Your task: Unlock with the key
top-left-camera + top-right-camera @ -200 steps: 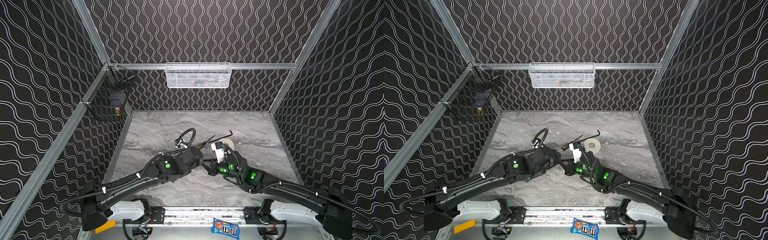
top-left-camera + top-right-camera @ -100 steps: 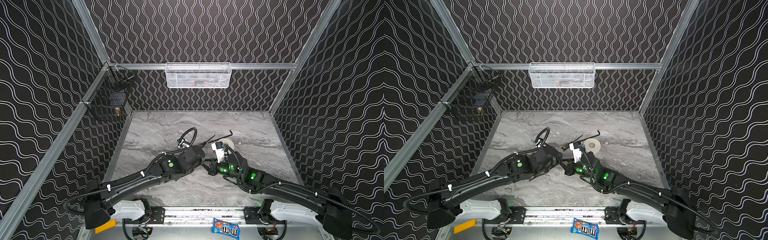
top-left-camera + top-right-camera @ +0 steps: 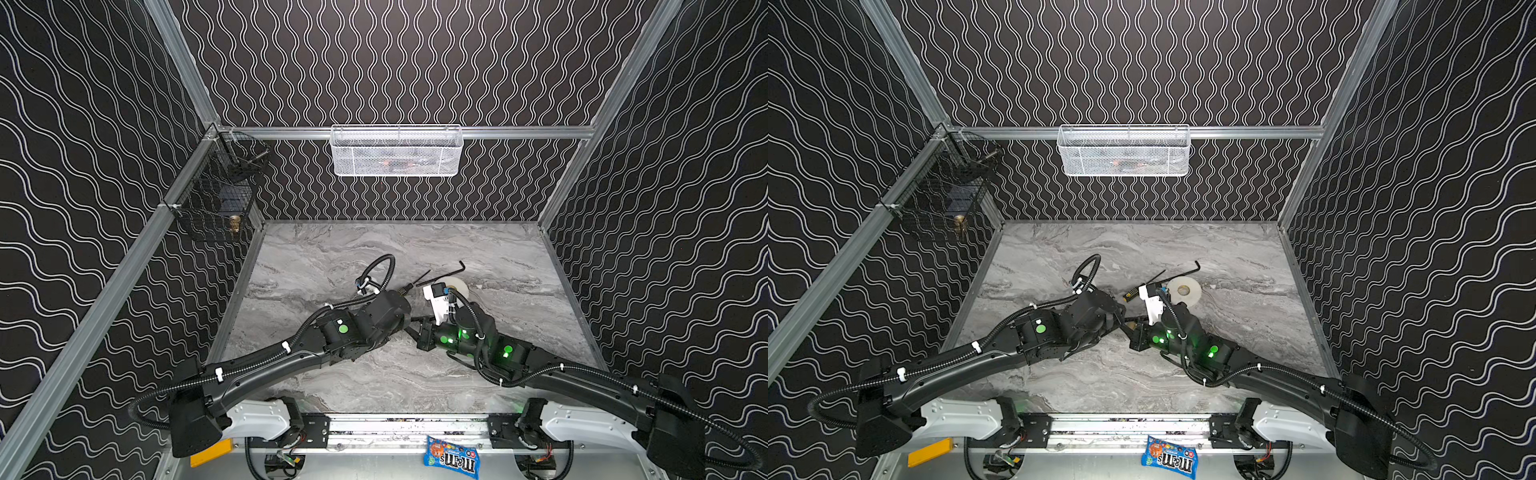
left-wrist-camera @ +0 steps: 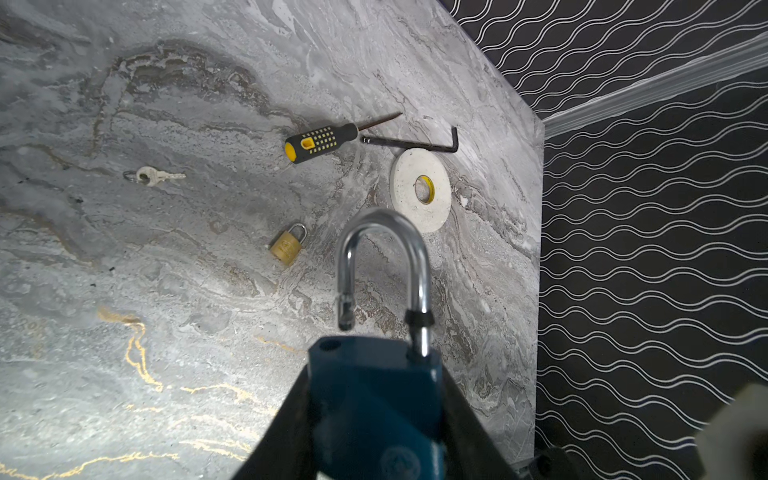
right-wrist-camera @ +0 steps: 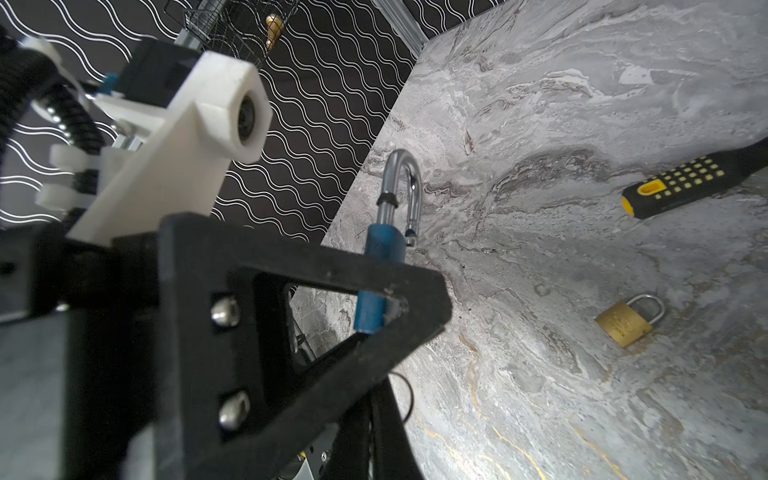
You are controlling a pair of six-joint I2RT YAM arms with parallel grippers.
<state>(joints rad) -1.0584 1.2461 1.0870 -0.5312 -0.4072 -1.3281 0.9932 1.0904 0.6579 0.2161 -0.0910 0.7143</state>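
Key (image 4: pixel 153 176), silvery and on a ring, lies loose on the bench (image 4: pixel 166 299) at the upper left of the left wrist view, well apart from both hands; neither top view makes it out. The same wrist view shows the left hand (image 4: pixel 376 376) clamped on the blue padlock (image 4: pixel 370 419), one shackle (image 4: pixel 382 232) leg lifted clear of its hole. The right wrist view gives this lock edge-on. In a top view the right hand (image 3: pixel 411 328) points at it, its opening impossible to tell.

Black arms (image 3: pixel 257 365), green lights (image 3: pixel 343 329), white bases (image 3: pixel 257 419)
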